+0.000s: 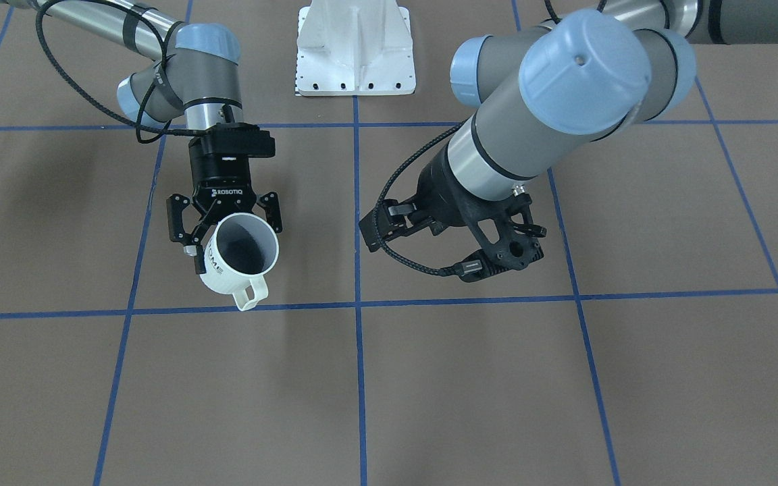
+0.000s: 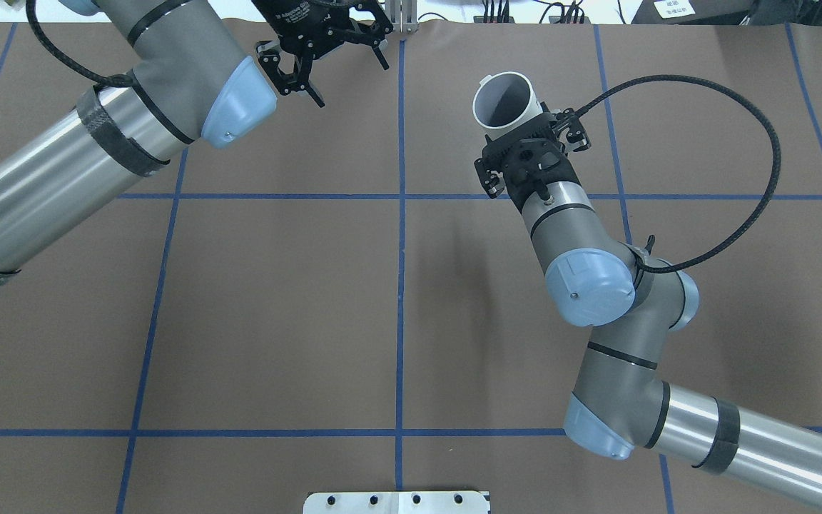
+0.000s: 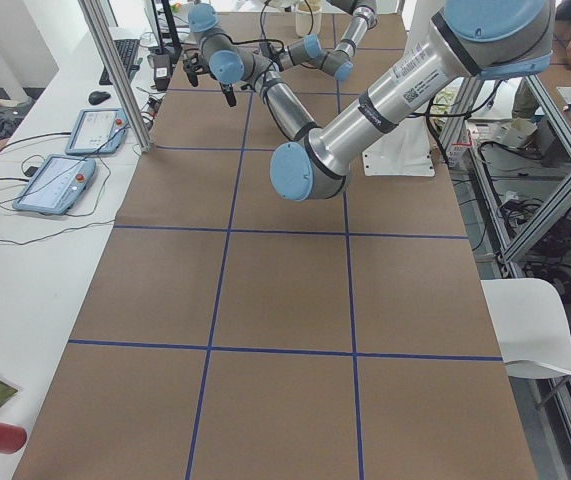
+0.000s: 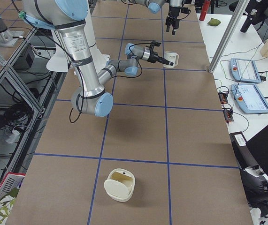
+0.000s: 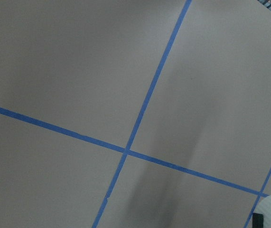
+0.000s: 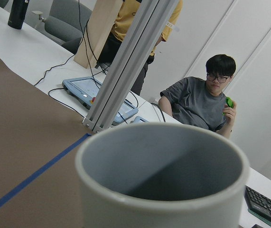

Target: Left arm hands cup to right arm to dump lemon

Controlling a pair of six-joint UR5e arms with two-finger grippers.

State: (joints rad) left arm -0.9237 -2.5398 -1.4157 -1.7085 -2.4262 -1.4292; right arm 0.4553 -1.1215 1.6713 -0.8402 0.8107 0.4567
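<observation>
My right gripper (image 1: 228, 233) is shut on the white cup (image 1: 230, 273), holding it by its sides above the table. The cup (image 2: 504, 100) is tilted, with its mouth pointing up and its handle hanging down. Black lettering shows on its side. In the right wrist view the cup's (image 6: 159, 190) greyish inside fills the lower frame. The lemon shows in no view. My left gripper (image 2: 332, 53) hangs open with nothing between its fingers, at the table's far edge, apart from the cup. Its fingers (image 1: 379, 229) point down toward the table.
Blue tape lines (image 1: 356, 304) grid the brown table. The white mounting plate (image 1: 355, 54) sits at the robot's base. A cream container (image 4: 119, 184) stands near the table's right end. Tablets (image 4: 244, 70) and a metal post (image 4: 227, 35) line the far side. A seated person (image 6: 201, 102) is there too.
</observation>
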